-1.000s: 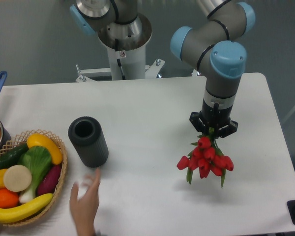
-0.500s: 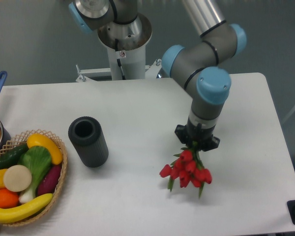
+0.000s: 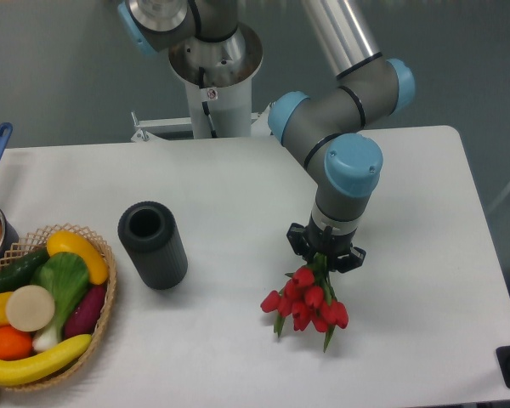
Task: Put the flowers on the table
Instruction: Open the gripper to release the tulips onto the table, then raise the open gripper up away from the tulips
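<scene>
Left of the flowers (image 3: 306, 304), gripped by the end effector (image 3: 325, 255), stand a dark cylinder (image 3: 152, 244) and vegetable basket (image 3: 102, 310) on the white worktop (image 3: 238, 178).

The arm (image 3: 344, 81) is built of smooth silver-grey tubes, and its rounded joints are closed with light blue caps. Directly above the gripper (image 3: 325, 257) a grey wrist cylinder is banded in black. The gripper itself is formed of black, blocky parts. A white pedestal with a small red-marked label is seen behind.
</scene>
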